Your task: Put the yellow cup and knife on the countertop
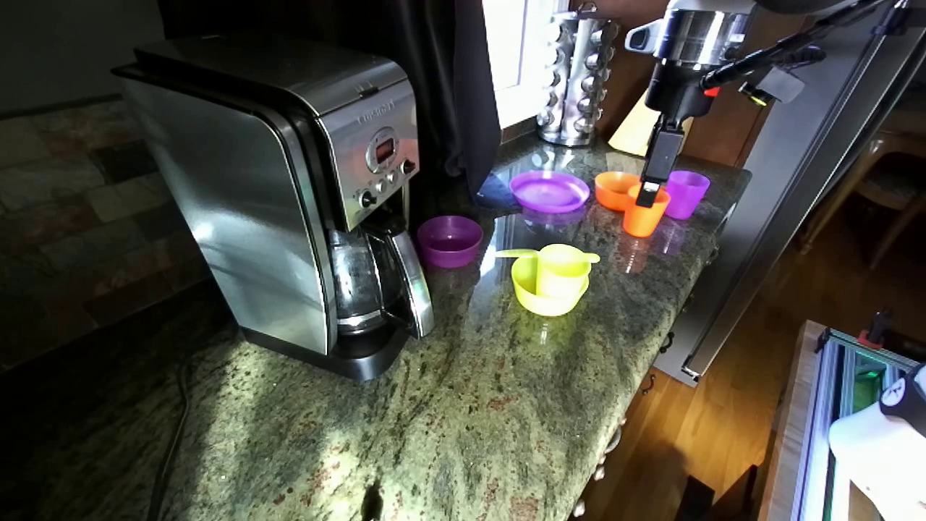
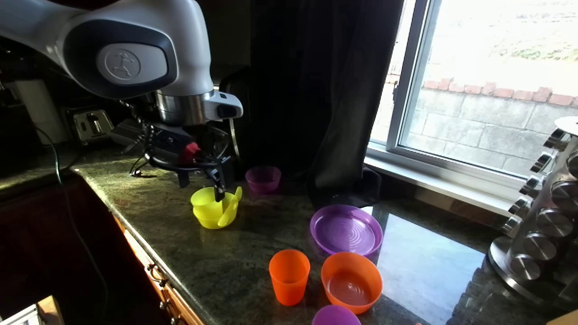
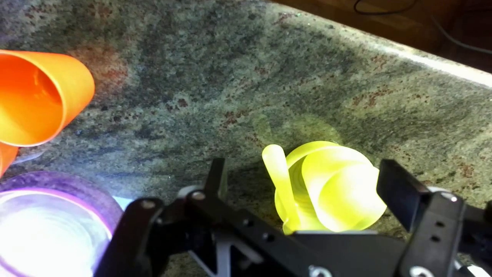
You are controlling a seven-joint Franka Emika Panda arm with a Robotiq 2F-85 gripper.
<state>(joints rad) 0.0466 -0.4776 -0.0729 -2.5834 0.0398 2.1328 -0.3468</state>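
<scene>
- Gripper (image 3: 303,167): fingers wide apart, raised above the surface (image 3: 184,100).
- Yellow-green bowl (image 3: 303,193): seen between the fingers in the wrist view, there centring the clock face.
- Yellow cup (image 3: 348,190): inside the bowl, toward three o'clock.
- Knife (image 3: 282,182): across the bowl's rim, at nine o'clock.
- Orange cup (image 3: 77,86): well apart, between nine and ten o'clock.
- Purple plate (image 3: 42,234): between eight and nine o'clock.

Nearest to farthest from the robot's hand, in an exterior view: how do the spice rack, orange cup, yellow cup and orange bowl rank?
1. Yellow cup, inside the yellow bowl.
2. Orange cup, front centre.
3. Orange bowl, right of that cup.
4. Spice rack, at far right.
</scene>
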